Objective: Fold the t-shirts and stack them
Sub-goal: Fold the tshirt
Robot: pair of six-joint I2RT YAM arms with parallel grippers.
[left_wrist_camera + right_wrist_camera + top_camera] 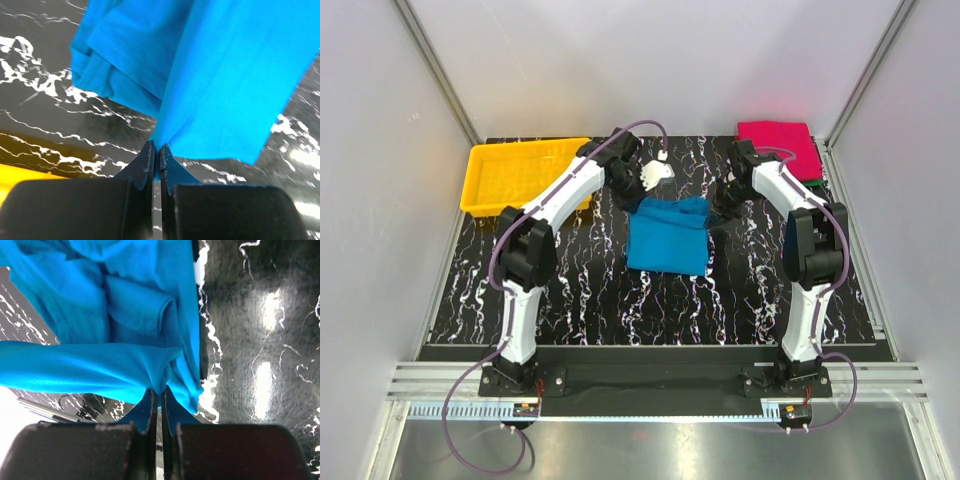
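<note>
The teal-blue t-shirt (668, 236) hangs partly folded over the middle of the black marbled table. My left gripper (636, 203) is shut on its far left corner; the left wrist view shows cloth (225, 80) pinched between the jaws of the left gripper (157, 150). My right gripper (716, 212) is shut on its far right corner, and the right wrist view shows the right gripper (159, 392) holding bunched cloth (100, 365). A folded magenta-pink shirt (780, 142) lies on a dark green one (813, 182) at the far right corner.
A yellow plastic tray (520, 172) stands at the far left of the table. A white fitting (657, 172) on the left arm's cable sits above the shirt's far edge. Grey walls close in both sides.
</note>
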